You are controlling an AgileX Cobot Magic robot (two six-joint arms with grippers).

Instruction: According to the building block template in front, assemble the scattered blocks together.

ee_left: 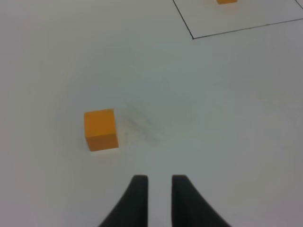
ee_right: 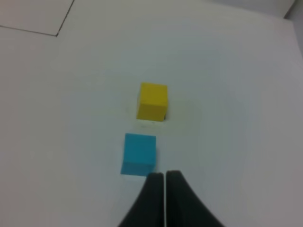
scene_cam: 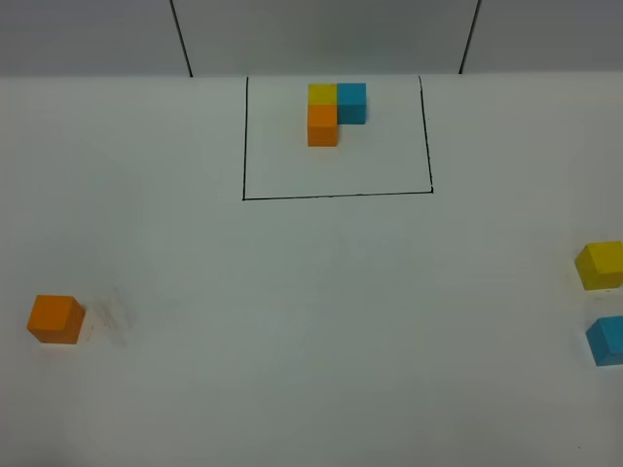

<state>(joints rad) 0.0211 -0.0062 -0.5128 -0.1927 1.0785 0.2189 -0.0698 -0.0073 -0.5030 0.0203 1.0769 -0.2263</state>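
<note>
Left wrist view: left gripper [ee_left: 160, 182] parted slightly, empty; orange block [ee_left: 100, 128] near, off to one side. Right gripper [ee_right: 164, 176] pressed shut, empty, just beside blue block [ee_right: 138, 153], yellow block [ee_right: 152, 101] near beyond it. Template [scene_cam: 331, 112] well apart, inside black frame [scene_cam: 336, 196]. Risk: shut jaws pushing the blue block away instead of gripping; narrow gap nudging the orange one. Smooth white table [scene_cam: 321, 321], grey wall [scene_cam: 321, 34] behind.

Clipped by right edge (exterior view): yellow block [scene_cam: 601, 265], blue block [scene_cam: 606, 341]; template [ee_left: 227, 1] nearly all outside left wrist view.
</note>
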